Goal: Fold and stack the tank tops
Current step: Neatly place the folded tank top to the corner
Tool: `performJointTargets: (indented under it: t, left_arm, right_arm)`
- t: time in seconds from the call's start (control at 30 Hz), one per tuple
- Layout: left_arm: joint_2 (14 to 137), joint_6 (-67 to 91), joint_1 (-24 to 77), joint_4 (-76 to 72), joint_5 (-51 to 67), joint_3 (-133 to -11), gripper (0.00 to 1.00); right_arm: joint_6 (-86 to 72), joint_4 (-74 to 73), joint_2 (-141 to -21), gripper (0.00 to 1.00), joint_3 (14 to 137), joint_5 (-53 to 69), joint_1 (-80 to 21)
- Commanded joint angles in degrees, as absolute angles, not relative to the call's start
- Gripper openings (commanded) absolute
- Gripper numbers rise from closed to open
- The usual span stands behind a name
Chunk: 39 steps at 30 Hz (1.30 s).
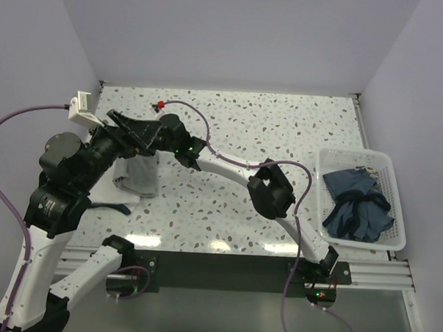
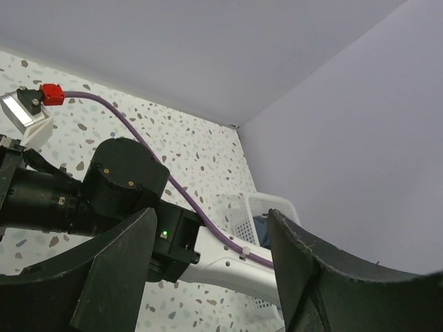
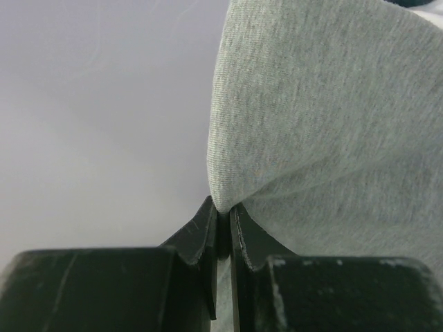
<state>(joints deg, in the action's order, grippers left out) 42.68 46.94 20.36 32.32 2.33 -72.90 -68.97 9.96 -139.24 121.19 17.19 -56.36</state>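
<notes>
The light heather grey tank top (image 1: 136,175) hangs in a bunched fold over the left part of the table. My right gripper (image 1: 144,142) reaches across from the right and is shut on it. The right wrist view shows the jaws (image 3: 223,207) pinching a fold of the grey knit (image 3: 325,124). My left gripper (image 1: 119,125) is raised just left of it, open and empty. In the left wrist view its wide-apart fingers (image 2: 211,235) frame the right arm. The white tank top is partly in view.
A white lattice basket (image 1: 354,153) stands at the right edge and holds dark blue garments (image 1: 358,203). It also shows in the left wrist view (image 2: 266,204). A dark strip of cloth (image 1: 109,206) lies by the left arm. White walls enclose the table.
</notes>
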Motion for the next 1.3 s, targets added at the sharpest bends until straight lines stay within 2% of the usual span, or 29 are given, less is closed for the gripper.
performJointTargets:
  t: [0.0,0.7,0.93,1.27]
  left_arm:
    - [43.07,46.93,20.04,31.73,4.22,-74.53,0.7]
    - [43.16,47.02,20.04,31.2,4.92,-74.36,0.71]
    - [43.77,47.11,20.04,30.59,5.62,-73.48,0.7]
    - [43.95,47.37,20.04,30.06,6.06,-73.39,0.71]
  right_arm:
    - [-69.96,14.42,-136.58,0.0,125.33,16.17,-57.13]
    - [-70.57,10.28,-146.6,0.0,139.39,16.79,-59.06]
    - [-68.65,16.07,-143.53,0.0,133.7,16.26,-58.97]
    - [-64.16,25.13,-127.45,0.0,114.44,14.59,-57.04]
